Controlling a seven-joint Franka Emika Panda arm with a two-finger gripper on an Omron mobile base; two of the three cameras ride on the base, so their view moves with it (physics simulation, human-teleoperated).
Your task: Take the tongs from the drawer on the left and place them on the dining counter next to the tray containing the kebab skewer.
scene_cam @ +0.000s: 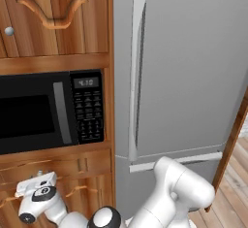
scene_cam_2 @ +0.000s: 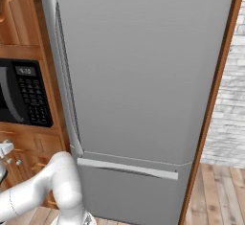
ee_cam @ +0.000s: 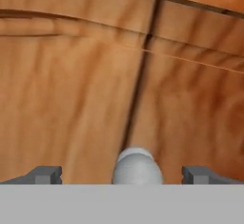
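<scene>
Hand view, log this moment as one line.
claw: open, empty | knob: between the fingertips, not gripped | wooden front: shut | tongs: unseen

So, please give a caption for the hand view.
Open fingers straddle a round silver knob on wooden cabinet fronts.

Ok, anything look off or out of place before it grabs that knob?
Nothing stands out. The open gripper straddles a round silver knob on closed wooden fronts. The microwave and fridge are shut, with no spills or damage.
</scene>
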